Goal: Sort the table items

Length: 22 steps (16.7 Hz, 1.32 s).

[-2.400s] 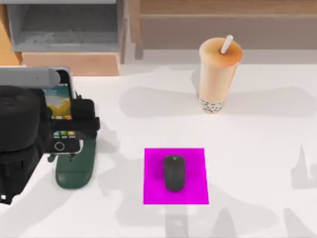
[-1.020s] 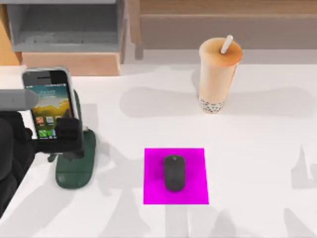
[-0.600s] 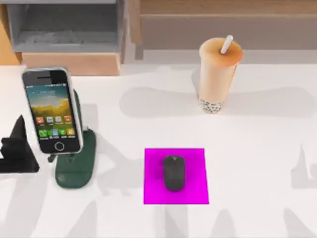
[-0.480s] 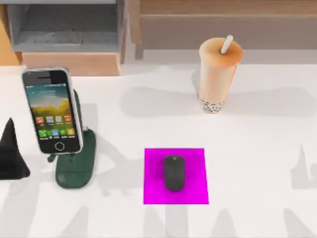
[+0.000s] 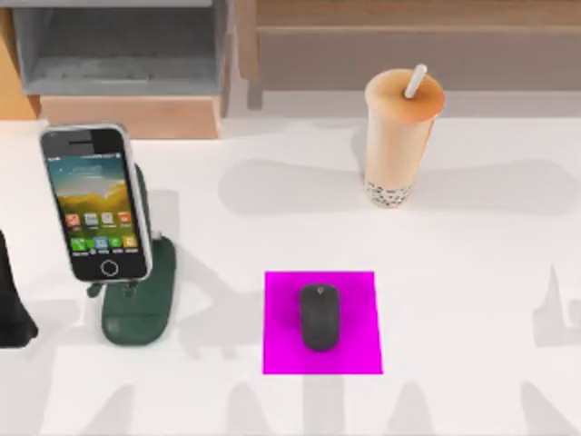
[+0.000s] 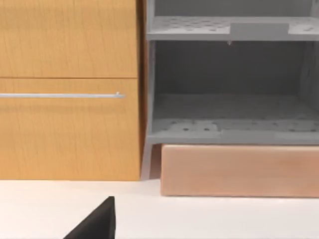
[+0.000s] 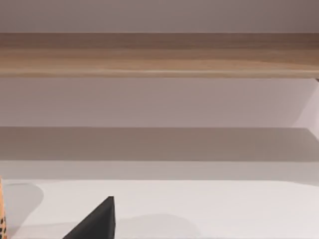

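A silver-edged smartphone (image 5: 95,204) with a colourful icon screen leans on a dark green stand (image 5: 141,313) at the table's left. The small black mouse (image 5: 319,316) lies on a magenta pad (image 5: 277,350) in the front middle. At the back right stands the peach bubble-tea cup (image 5: 399,136) with its white straw (image 5: 416,80). My left gripper (image 5: 11,304) is a black shape at the left edge, apart from the phone and holding nothing; a black part of it shows in the left wrist view (image 6: 97,224). A black part of my right gripper (image 7: 97,224) shows in the right wrist view, low over the table.
A grey shelf unit (image 5: 118,45) stands at the back left with a wooden block (image 5: 127,116) in front of it. An orange-wood cabinet (image 6: 65,124) with a metal handle is beside the shelf. A long wooden ledge (image 5: 408,45) runs along the back right.
My left arm has drawn back leftward from the smartphone, which stays leaning on the green stand. Mouse and cup have not moved.
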{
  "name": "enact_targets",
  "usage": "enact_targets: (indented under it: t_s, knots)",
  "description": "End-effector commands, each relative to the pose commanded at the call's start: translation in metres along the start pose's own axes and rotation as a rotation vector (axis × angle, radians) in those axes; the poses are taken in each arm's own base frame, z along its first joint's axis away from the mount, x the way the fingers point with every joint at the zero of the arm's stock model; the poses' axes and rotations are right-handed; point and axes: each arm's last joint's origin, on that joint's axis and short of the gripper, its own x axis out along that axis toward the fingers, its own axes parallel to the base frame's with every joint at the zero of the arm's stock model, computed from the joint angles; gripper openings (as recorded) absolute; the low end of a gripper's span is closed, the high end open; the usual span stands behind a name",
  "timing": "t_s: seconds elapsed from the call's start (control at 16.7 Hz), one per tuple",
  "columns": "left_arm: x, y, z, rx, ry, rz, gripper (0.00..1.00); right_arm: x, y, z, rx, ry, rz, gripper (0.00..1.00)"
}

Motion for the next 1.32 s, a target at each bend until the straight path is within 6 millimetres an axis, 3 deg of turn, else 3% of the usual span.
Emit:
enact_targets:
  t_s: [0.3,0.6,0.9,1.08,1.32]
  knots:
    - [0.0,0.0,0.0,0.0,0.0,0.0,1.0,0.003,0.005,0.005,-0.002,0.005,0.021,1.0]
    - [0.0,0.0,0.0,0.0,0.0,0.0,1.0,0.021,0.031,0.024,-0.024,0.053,0.093,1.0]
    - [0.0,0.0,0.0,0.0,0.0,0.0,1.0,0.063,0.087,0.03,-0.095,0.146,0.14,1.0]
    - [0.0,0.0,0.0,0.0,0.0,0.0,1.0,0.093,0.13,0.013,-0.146,0.191,0.133,1.0]
    - [0.0,0.0,0.0,0.0,0.0,0.0,1.0,0.13,0.179,-0.027,-0.164,0.182,0.091,1.0]
